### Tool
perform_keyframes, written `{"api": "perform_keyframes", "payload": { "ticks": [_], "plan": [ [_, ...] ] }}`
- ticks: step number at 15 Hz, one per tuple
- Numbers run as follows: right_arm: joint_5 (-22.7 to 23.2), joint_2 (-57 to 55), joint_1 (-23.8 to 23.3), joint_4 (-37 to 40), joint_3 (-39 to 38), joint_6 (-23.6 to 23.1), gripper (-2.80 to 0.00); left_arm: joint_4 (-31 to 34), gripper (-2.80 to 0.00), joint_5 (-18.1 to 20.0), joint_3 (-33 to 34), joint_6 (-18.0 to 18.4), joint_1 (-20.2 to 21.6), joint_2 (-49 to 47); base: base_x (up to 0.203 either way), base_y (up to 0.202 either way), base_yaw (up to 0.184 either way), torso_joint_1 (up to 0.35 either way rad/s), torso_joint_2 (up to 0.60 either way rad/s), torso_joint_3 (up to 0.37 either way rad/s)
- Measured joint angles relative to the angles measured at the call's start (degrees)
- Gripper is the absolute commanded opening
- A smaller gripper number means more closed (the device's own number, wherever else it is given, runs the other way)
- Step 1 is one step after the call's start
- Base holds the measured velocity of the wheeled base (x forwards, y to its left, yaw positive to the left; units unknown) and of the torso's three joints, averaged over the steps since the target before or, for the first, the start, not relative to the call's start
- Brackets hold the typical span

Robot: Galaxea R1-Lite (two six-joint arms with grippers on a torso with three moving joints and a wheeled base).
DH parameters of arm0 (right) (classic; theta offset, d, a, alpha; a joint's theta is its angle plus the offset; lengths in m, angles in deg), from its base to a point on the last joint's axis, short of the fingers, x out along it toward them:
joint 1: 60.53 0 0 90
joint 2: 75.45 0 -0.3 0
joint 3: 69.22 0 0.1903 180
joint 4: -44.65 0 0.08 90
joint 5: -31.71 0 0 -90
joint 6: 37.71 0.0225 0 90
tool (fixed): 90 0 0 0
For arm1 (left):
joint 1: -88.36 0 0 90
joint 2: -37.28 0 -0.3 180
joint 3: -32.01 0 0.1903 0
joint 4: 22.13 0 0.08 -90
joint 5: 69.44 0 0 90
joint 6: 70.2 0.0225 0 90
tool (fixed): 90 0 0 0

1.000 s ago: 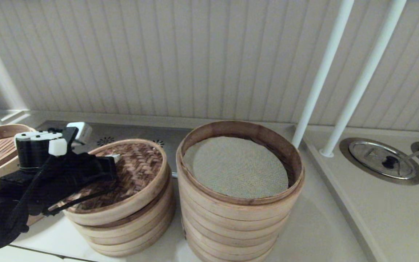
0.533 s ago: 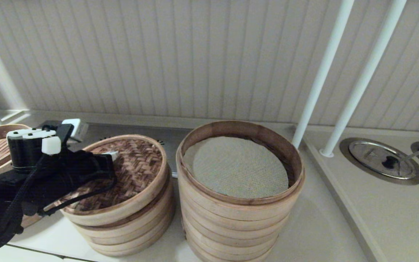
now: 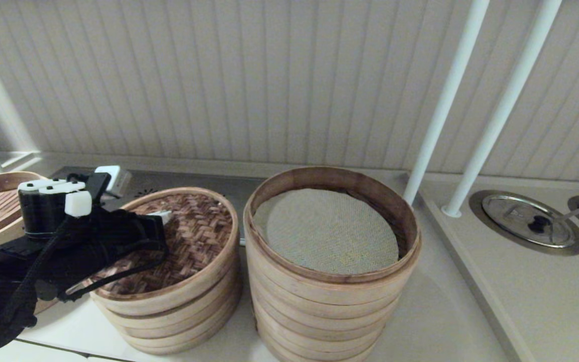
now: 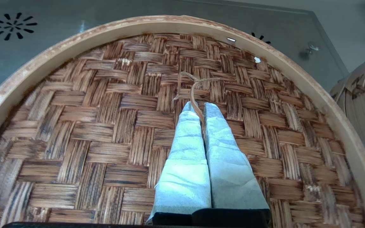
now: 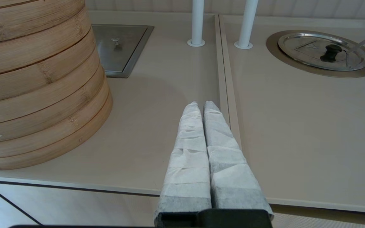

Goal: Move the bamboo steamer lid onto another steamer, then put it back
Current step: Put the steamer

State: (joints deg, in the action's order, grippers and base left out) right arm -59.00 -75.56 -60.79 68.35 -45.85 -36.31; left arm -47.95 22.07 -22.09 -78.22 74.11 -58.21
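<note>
I see the bamboo steamer lid [image 3: 184, 241] sitting on the shorter stack [image 3: 179, 317], at 9 o'clock of another steamer [image 3: 329, 281] and just beside it. Left end effector [image 4: 198, 109] over the lid centre, fingers pinched closed on the lid's thin loop handle [image 4: 192, 87]. Right end effector [image 5: 201, 107] closed, empty, hanging above the bench [image 5: 296, 126] at 3 o'clock of the tall stack.
</note>
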Motion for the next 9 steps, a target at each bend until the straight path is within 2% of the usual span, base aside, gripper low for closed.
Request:
{"api": "perform_keyframes", "payload": {
  "ticks": [9],
  "plan": [
    [0.0, 0.0, 0.0, 0.01, 0.0, 0.0, -2.8, -0.65, -2.8, -0.09, 0.8, 0.0, -0.07, -0.48, 0.0, 0.0, 0.0, 0.0, 0.0, 0.0]
  ]
}}
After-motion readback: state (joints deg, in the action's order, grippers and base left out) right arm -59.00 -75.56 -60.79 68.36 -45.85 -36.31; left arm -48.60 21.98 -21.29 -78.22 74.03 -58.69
